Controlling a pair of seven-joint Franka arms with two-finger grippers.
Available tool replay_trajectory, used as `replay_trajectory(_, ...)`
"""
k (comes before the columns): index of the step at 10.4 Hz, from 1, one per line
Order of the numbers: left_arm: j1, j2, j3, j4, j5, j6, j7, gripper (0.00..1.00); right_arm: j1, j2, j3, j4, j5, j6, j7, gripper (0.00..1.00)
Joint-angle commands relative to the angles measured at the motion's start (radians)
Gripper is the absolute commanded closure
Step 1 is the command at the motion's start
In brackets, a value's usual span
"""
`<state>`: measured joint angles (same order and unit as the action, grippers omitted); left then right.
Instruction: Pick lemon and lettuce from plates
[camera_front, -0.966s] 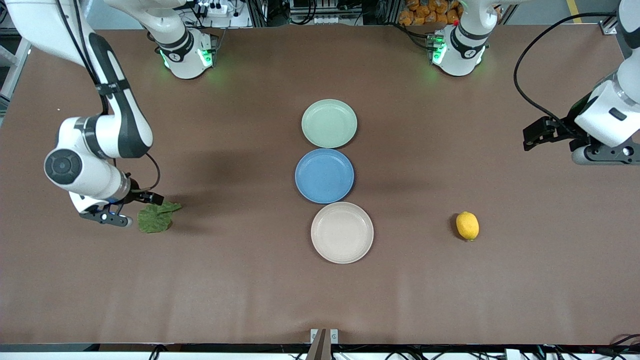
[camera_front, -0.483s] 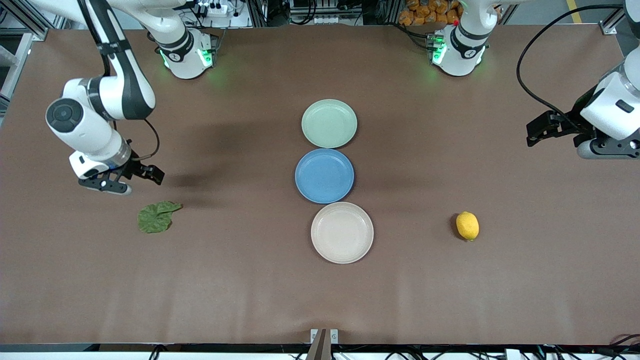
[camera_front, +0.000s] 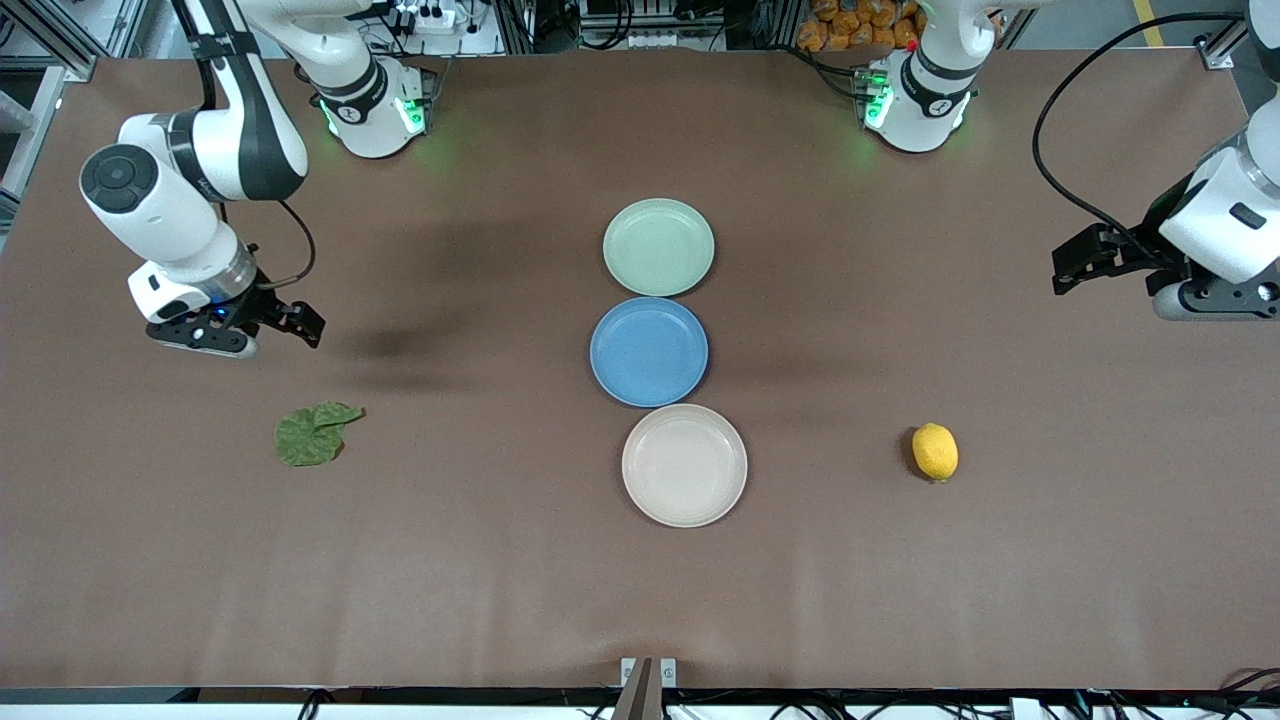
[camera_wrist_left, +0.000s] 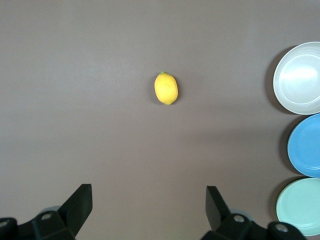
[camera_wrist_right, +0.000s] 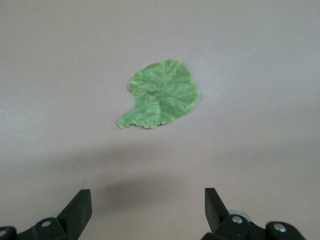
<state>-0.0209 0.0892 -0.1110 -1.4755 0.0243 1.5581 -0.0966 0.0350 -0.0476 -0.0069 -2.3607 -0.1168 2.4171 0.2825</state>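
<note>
The lettuce (camera_front: 312, 435) lies flat on the bare table toward the right arm's end; it also shows in the right wrist view (camera_wrist_right: 162, 95). My right gripper (camera_front: 292, 326) is open and empty, apart from the leaf and over bare table. The lemon (camera_front: 935, 452) lies on the bare table toward the left arm's end, and shows in the left wrist view (camera_wrist_left: 166, 88). My left gripper (camera_front: 1072, 263) is open and empty, well away from it. The mint green plate (camera_front: 659, 247) and the beige plate (camera_front: 684, 465) hold nothing.
A blue plate (camera_front: 649, 351) sits between the two other plates in a row down the middle of the table. All three plates show at the edge of the left wrist view, the beige one (camera_wrist_left: 298, 77) closest to the lemon.
My right gripper has moved off the lettuce, away from the front camera, leaving the leaf lying where it was. My left gripper has hardly moved.
</note>
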Motion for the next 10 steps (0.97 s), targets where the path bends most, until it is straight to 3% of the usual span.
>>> replay_trajectory(1,0.009,0.015,0.001,0.004,-0.04,0.033,0.026,0.0,-0.004,-0.044,-0.002,0.023,-0.015,-0.053,-0.005,0.0)
replay_trajectory(6,0.01,0.015,0.001,0.001,-0.038,0.037,0.029,0.0,0.005,-0.066,0.005,0.25,0.002,-0.366,-0.006,0.0)
replay_trajectory(8,0.01,0.023,0.001,0.001,-0.033,0.054,0.031,0.0,0.011,-0.078,0.001,0.34,0.089,-0.477,-0.06,0.0)
replay_trajectory(10,0.009,0.024,0.002,0.0,-0.03,0.057,0.031,0.0,0.009,-0.078,-0.001,0.415,0.103,-0.567,-0.078,0.0)
